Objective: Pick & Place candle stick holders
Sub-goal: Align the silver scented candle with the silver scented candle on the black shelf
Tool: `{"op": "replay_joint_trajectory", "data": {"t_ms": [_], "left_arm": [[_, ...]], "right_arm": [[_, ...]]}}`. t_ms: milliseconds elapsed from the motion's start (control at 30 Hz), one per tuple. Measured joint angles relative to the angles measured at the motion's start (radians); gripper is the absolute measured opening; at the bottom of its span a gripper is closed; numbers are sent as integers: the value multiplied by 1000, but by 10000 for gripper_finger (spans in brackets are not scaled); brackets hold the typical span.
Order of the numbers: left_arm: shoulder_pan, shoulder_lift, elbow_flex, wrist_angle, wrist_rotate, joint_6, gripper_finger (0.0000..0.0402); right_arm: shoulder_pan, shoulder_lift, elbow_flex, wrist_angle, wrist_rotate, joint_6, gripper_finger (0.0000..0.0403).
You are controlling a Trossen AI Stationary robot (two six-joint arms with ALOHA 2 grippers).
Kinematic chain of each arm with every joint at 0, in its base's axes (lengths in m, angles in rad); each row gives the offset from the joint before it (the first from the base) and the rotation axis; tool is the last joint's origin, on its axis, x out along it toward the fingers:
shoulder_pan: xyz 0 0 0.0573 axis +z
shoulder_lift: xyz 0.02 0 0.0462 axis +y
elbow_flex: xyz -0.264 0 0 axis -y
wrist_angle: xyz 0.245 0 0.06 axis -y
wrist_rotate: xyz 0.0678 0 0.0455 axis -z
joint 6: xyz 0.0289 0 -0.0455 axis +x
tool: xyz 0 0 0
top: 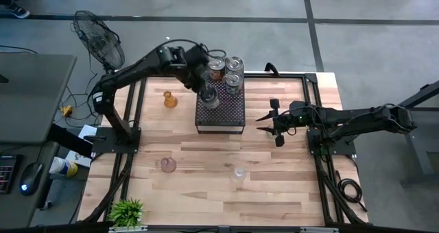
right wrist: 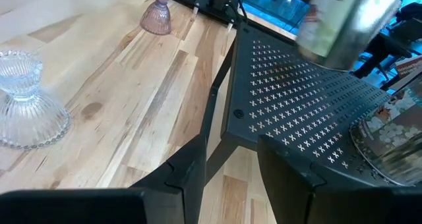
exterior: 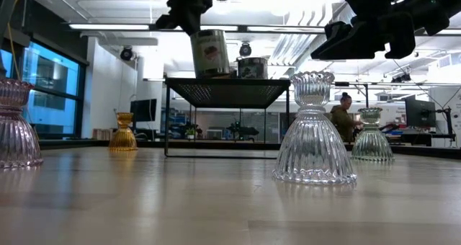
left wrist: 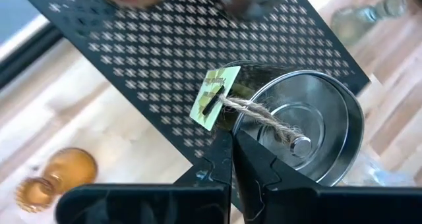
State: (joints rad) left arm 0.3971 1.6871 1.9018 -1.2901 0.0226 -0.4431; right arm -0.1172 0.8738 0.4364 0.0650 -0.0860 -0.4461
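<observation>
We've got three silver tins (top: pixel 227 70) on the tray (top: pixel 221 116), left gripper (top: pixel 206 89) clamped on a fourth tin (left wrist: pixel 310 128) above it, right gripper (top: pixel 274 123) open and empty, amber holder (top: pixel 169 99), pink holder (top: pixel 168 165), clear holder (top: pixel 238 173) left on the table (top: pixel 206 185).

Bright, even indoor light; sharpness varies by view.

Ceiling strip lights (exterior: pixel 108 27) glare white in the low view, and a blue-tinted window (exterior: pixel 43 86) glows at its side. The clear glass holder (exterior: pixel 312 133) there is crisp with sparkling ribs, while the wooden table (exterior: pixel 216 209) nearest the lens blurs. Shadows on the tabletop are soft and faint. In the left wrist view a silvery tin (left wrist: pixel 316 128) shows smooth reflections, and objects at the frame's edge smear. In the right wrist view a tin (right wrist: pixel 346 23) is motion-blurred.
</observation>
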Motion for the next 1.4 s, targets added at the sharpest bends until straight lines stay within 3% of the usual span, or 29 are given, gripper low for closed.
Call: {"op": "replay_joint_trajectory", "data": {"t_ms": [367, 1400], "left_arm": [[116, 32, 0, 46, 54, 100, 0], [127, 130, 4, 158, 20, 123, 0]], "right_arm": [[0, 0, 0, 2, 2, -3, 129], [0, 0, 0, 5, 4, -6, 129]]}}
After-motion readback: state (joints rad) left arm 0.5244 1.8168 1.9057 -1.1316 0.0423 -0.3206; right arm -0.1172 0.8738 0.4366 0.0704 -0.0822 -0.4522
